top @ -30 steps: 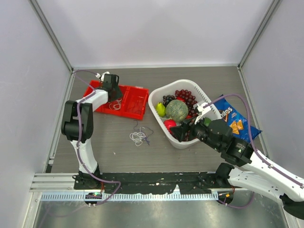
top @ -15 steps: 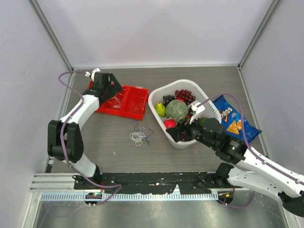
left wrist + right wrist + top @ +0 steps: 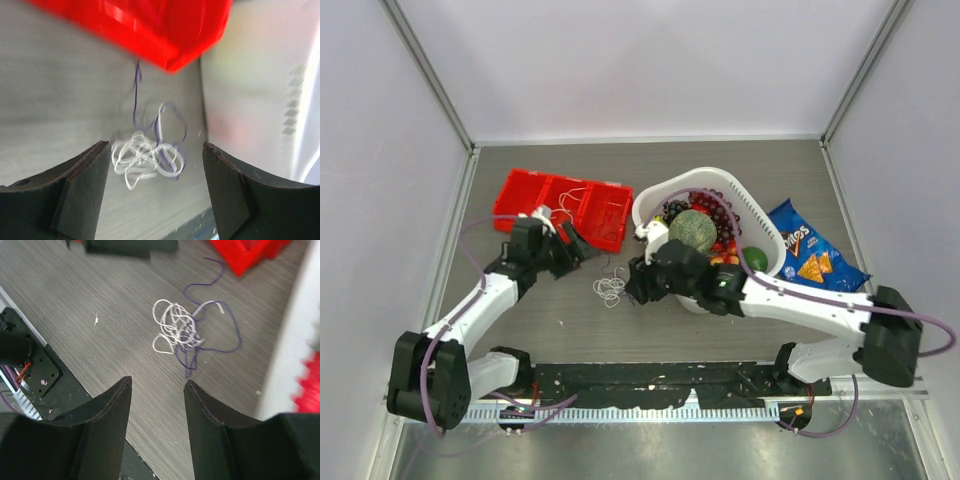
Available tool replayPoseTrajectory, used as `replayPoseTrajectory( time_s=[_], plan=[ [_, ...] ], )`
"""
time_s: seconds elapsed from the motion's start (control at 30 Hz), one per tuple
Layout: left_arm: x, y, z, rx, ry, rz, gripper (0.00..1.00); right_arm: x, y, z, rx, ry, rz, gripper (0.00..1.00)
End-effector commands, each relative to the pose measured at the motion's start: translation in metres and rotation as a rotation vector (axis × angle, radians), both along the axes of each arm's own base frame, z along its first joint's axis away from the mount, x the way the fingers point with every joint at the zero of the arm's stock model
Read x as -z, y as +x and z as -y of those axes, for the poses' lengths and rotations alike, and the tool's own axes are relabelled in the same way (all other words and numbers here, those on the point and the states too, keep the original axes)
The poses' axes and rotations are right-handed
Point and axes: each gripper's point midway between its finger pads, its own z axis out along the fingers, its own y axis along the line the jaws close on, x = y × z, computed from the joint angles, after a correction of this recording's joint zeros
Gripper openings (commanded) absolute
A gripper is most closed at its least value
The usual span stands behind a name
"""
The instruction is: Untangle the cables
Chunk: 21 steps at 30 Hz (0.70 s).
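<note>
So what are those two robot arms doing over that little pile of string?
They are getting ready to untangle the cables, a small knot of white and purple cords lying on the table between the red tray and the white basket. The left end effector and the right end effector both hover open over the knot, one from each side. Neither one holds anything yet.
</note>
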Motion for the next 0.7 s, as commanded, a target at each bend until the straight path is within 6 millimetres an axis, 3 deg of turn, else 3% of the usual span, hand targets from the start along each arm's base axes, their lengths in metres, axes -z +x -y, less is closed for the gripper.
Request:
replayPoseTrajectory(
  time_s=[0.0,0.13,0.23,0.37,0.5,0.67],
  plan=[
    [0.012,-0.035,0.036,0.147,-0.058,-0.007,0.75,0.0,0.005,-0.045,-0.031,0.015,0.039,0.51],
    [0.03,-0.042,0.035,0.157,-0.023,-0.012,0.73,0.035,0.018,-0.043,0.023,-0.141,0.073,0.52],
    [0.044,-0.034,0.025,0.121,0.053,-0.008,0.75,0.054,0.024,-0.042,0.032,-0.215,0.079,0.54],
    [0.056,-0.026,0.028,0.111,0.049,-0.04,0.57,0.066,0.021,-0.052,-0.003,-0.2,0.059,0.54],
    [0.067,-0.031,0.035,0.128,0.025,-0.055,0.54,0.071,0.019,-0.061,-0.015,-0.163,0.045,0.54],
    [0.073,-0.042,0.031,0.112,0.038,-0.044,0.58,0.087,0.019,-0.059,-0.009,-0.177,0.029,0.54]
  ],
)
